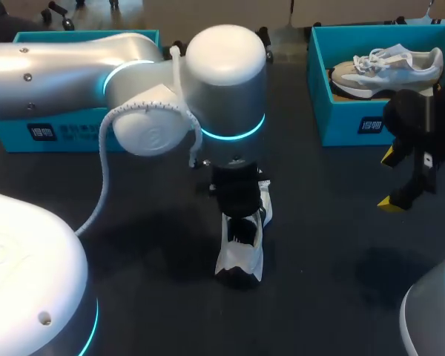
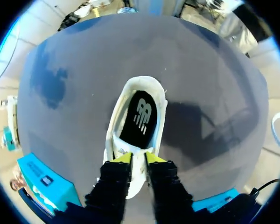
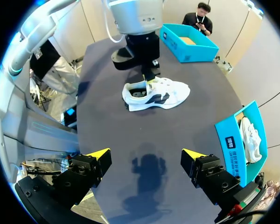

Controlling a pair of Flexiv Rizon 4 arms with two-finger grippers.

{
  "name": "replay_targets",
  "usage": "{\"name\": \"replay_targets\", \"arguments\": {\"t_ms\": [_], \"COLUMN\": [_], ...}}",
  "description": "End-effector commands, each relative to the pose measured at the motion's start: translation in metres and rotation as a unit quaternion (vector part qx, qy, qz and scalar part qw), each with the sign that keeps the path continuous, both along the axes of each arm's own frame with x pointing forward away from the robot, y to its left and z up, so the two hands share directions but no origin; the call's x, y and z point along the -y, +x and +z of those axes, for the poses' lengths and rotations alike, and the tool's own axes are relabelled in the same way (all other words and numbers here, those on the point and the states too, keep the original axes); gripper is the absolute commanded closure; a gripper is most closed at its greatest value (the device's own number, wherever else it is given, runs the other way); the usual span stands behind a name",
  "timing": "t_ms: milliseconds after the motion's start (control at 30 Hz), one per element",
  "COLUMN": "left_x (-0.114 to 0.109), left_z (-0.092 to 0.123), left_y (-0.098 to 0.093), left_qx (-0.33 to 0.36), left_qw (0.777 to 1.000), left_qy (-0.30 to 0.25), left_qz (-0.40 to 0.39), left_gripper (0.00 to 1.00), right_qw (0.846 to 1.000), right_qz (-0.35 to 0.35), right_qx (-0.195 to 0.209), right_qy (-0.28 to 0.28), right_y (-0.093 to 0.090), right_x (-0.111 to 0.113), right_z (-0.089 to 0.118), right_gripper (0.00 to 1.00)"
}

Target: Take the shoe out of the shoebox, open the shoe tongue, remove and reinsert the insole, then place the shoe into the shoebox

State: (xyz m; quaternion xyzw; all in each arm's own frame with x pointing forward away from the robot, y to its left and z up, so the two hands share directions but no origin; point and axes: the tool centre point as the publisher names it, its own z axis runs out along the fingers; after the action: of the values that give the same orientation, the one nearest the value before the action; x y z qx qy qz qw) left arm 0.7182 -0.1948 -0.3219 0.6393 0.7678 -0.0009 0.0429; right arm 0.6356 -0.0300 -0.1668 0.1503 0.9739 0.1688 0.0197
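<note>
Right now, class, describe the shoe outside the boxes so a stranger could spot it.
Start at the dark grey table; at its middle, under the left gripper, stands a white sneaker with black trim. Unlike the beige sneaker in the teal shoebox, it sits unboxed.

2 shoes (image 1: 241, 248) (image 1: 389, 67), 2 shoeboxes (image 1: 59, 135) (image 1: 341, 122), 2 pincers (image 2: 138, 158) (image 3: 147, 156), 1 tbl (image 1: 334, 252).

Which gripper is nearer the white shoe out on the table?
Left. The left gripper is right at the shoe, shut on its tongue end. The right gripper hangs open well apart from it, with bare table between.
</note>
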Motion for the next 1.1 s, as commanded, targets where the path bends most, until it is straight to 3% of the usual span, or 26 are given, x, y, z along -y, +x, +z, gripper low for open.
{"name": "replay_targets", "arguments": {"t_ms": [33,100,133,200,233,367,767,833,1100], "left_x": [-0.014,-0.018,-0.021,-0.024,-0.026,-0.034,-0.034,-0.038,-0.047], "left_z": [0.015,0.017,0.019,0.021,0.023,0.025,0.025,0.027,0.028], "left_y": [-0.006,-0.008,-0.010,-0.011,-0.013,-0.017,-0.017,-0.024,-0.039], "left_qx": [-0.011,-0.005,-0.006,-0.003,-0.009,-0.009,-0.009,-0.036,-0.038], "left_qw": [0.999,0.999,0.998,0.997,0.996,0.992,0.992,0.994,0.966], "left_qy": [-0.012,-0.016,-0.021,-0.027,-0.034,-0.038,-0.038,-0.044,-0.047], "left_qz": [0.033,0.045,0.057,0.079,0.087,0.121,0.121,0.097,0.251], "left_gripper": [0.65,0.59,0.51,0.24,0.04,0.00,0.00,0.00,0.00], "right_qw": [1.000,1.000,1.000,1.000,1.000,1.000,1.000,1.000,1.000], "right_qz": [0.000,0.000,0.000,0.000,0.000,0.000,0.000,0.000,0.000], "right_qx": [-0.003,-0.003,-0.003,-0.003,-0.003,-0.003,-0.003,-0.003,-0.003], "right_qy": [-0.002,-0.002,-0.002,-0.002,-0.002,-0.002,-0.002,-0.002,-0.002], "right_y": [0.003,0.003,0.003,0.003,0.003,0.003,0.003,0.003,0.003], "right_x": [-0.002,-0.002,-0.002,-0.002,-0.002,-0.002,-0.002,-0.002,-0.002], "right_z": [-0.001,-0.001,-0.001,-0.001,-0.001,-0.001,-0.001,-0.001,-0.001], "right_gripper": [0.00,0.00,0.00,0.00,0.00,0.00,0.00,0.00,0.00]}}
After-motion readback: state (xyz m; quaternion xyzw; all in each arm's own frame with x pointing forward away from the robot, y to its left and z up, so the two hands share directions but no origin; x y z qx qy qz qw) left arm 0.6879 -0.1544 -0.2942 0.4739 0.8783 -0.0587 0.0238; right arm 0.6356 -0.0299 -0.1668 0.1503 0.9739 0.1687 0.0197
